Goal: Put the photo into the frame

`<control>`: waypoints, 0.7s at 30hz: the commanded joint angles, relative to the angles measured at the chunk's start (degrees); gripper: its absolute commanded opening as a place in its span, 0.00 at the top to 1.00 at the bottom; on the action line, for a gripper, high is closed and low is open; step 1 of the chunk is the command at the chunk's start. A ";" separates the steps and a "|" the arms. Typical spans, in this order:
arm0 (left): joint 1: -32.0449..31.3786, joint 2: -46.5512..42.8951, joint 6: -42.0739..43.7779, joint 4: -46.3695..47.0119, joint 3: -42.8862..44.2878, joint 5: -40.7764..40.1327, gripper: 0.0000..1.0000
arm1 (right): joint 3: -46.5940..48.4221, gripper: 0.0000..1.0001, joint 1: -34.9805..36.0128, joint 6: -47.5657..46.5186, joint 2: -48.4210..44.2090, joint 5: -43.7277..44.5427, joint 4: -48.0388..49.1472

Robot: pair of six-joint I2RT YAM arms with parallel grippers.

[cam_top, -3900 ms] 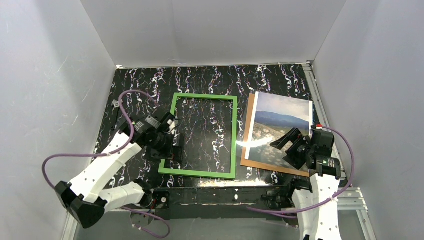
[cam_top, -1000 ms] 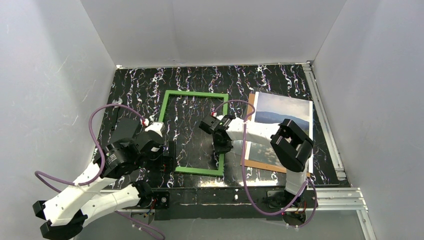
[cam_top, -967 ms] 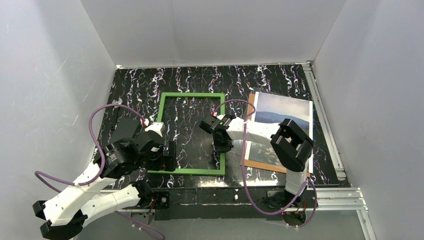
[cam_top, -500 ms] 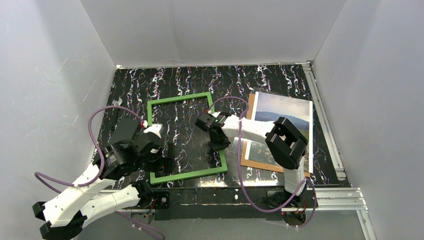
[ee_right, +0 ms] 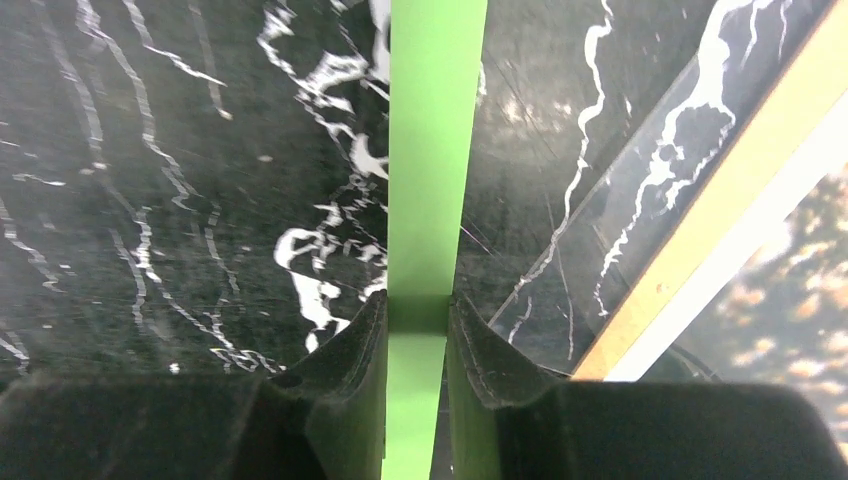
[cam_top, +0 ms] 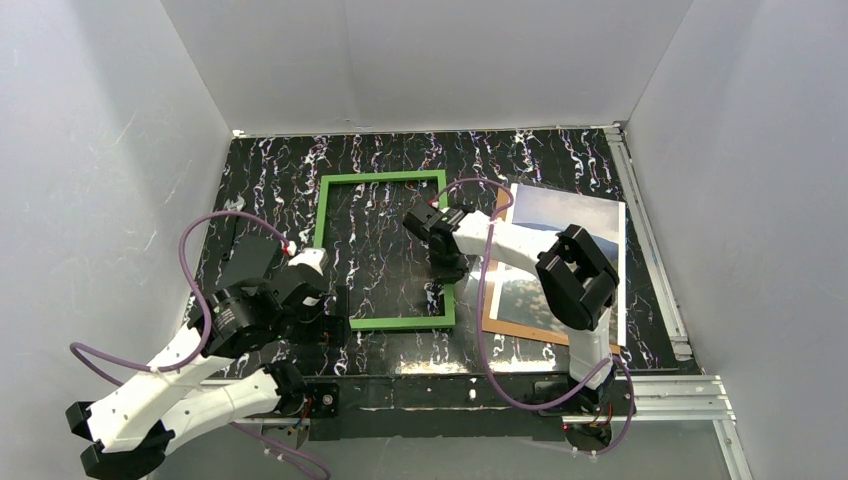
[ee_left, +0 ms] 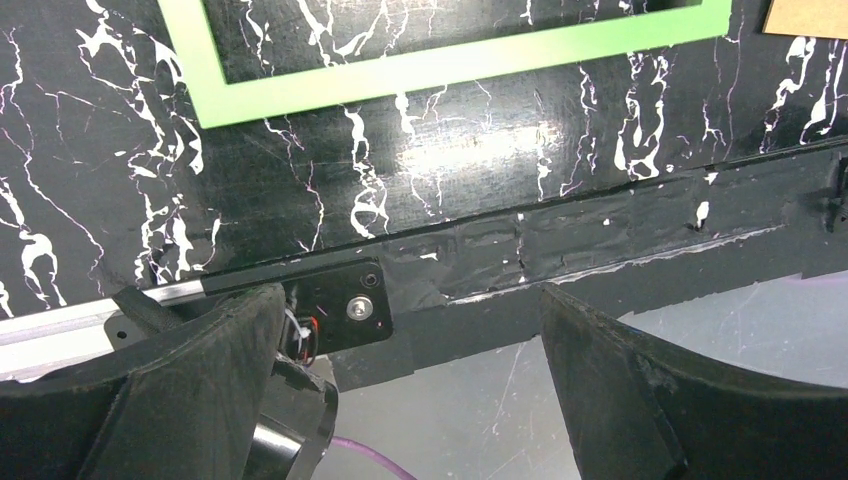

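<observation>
- Top view: the frame (cam_top: 380, 178) has been swung square again, its right rail pinched by the right gripper (cam_top: 443, 272); the photo (cam_top: 560, 215) is left just right of the frame.
- Left wrist: the left gripper (ee_left: 410, 380) is spread wide, empty, beside the frame (ee_left: 450, 65).
- Right wrist: the right gripper (ee_right: 417, 320) is clamped on the frame (ee_right: 435, 150); the photo (ee_right: 790, 280) is judged not yet inserted.

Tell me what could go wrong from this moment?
1. The right gripper pinches only one thin rail of the green frame; the frame may pivot or slip.
2. That rail lies close to the brown backing board under the photo; a push could shift both.
3. The left gripper is open, off the frame, so nothing steadies it.
</observation>
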 commanded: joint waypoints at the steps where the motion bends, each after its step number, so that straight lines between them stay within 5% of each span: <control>1: -0.36 1.17 0.68 -5.40 0.17 -1.99 0.00 | 6.26 0.84 0.19 -3.33 2.49 -0.05 -0.92; 10: -0.38 2.75 1.95 -5.22 1.06 -1.84 0.00 | 2.80 0.80 0.17 -2.58 0.28 -1.28 0.64; 14: -0.36 3.93 2.80 -4.90 1.50 -1.23 0.00 | 1.77 0.53 0.33 -2.23 -1.39 -1.76 0.73; 21: -0.36 4.75 2.92 -5.18 2.03 -0.85 0.00 | 0.43 0.45 0.37 -1.97 -1.43 -6.56 2.19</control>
